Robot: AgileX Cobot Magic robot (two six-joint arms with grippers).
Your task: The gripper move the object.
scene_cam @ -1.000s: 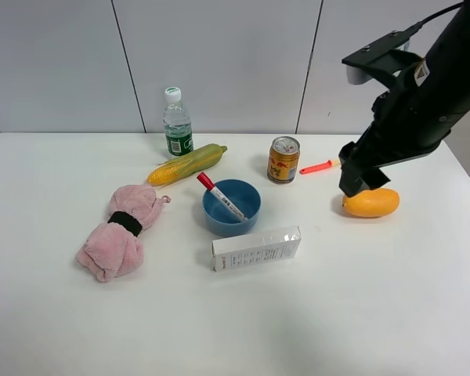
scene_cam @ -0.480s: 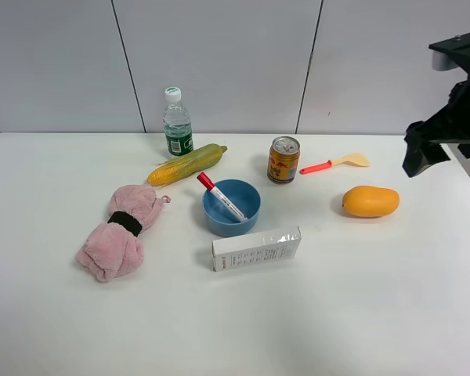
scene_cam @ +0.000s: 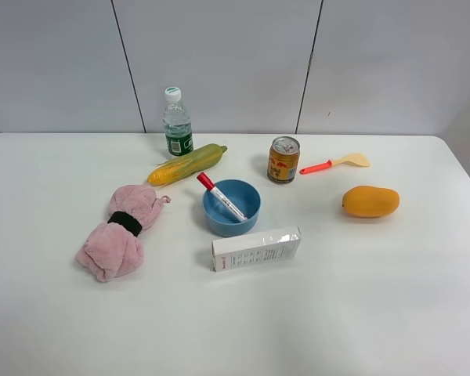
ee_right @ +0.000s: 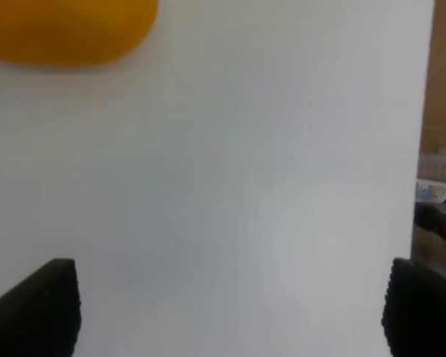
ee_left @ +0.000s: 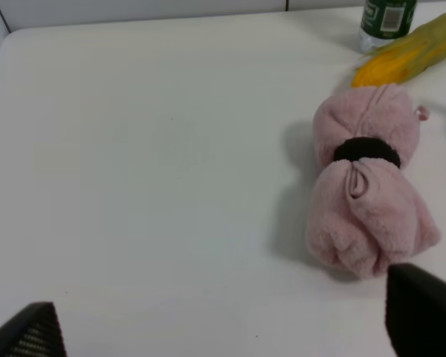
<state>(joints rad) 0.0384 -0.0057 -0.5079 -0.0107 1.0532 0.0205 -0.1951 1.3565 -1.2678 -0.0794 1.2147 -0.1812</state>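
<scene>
1. Both hands stand with jaws apart and nothing between them: the right hand [ee_right: 227, 309] over bare counter [scene_cam: 360, 298] near the mango [ee_right: 63, 28], the left hand [ee_left: 223, 327] near the pink towel roll [ee_left: 368, 186].
2. Inside the blue bowl [scene_cam: 249, 211] leans the marker pen [scene_cam: 222, 197].
3. Its red cap juts over the rim toward the corn cob [scene_cam: 186, 164]; its tail rests in the bowl.

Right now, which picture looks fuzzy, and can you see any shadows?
The right wrist view is blurry: the mango has soft edges. The left wrist view is sharper, with a grey shadow on the table beside the pink towel. The high view is clear, with only faint shadows, like the one by the white box.
</scene>
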